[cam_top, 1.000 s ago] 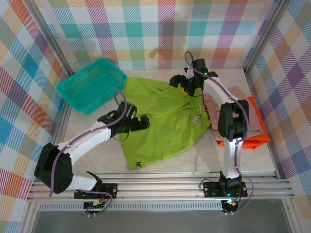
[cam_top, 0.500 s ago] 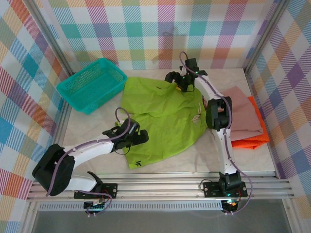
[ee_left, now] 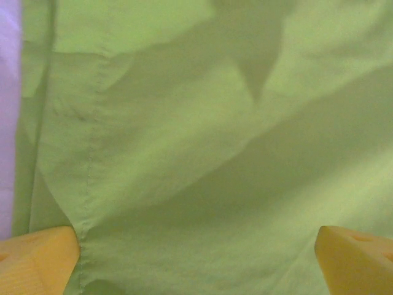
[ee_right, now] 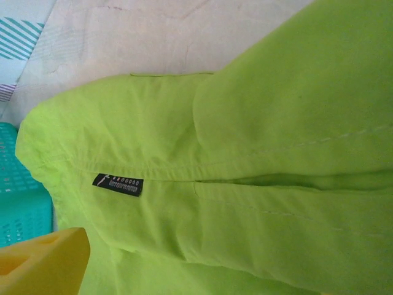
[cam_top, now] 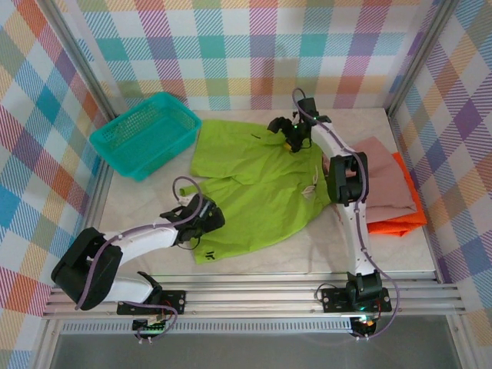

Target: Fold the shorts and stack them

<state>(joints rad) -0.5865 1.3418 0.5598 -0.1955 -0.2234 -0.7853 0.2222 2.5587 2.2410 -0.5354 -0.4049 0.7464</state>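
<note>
Green shorts (cam_top: pixel 254 184) are lying flat; my left gripper (cam_top: pixel 209 218) and right gripper (cam_top: pixel 284 136) are hovering at near and far edges, jaws spread, empty. I am aiming to pinch both edges evenly.

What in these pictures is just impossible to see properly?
1. Orange shorts, top view: mostly covered by the pink shorts lying on them, so how they are folded can't be judged.
2. Label on the green shorts, right wrist view: print too small to read.
3. Right gripper: in its wrist view one yellow finger shows; the other is cut off by the edge.
</note>
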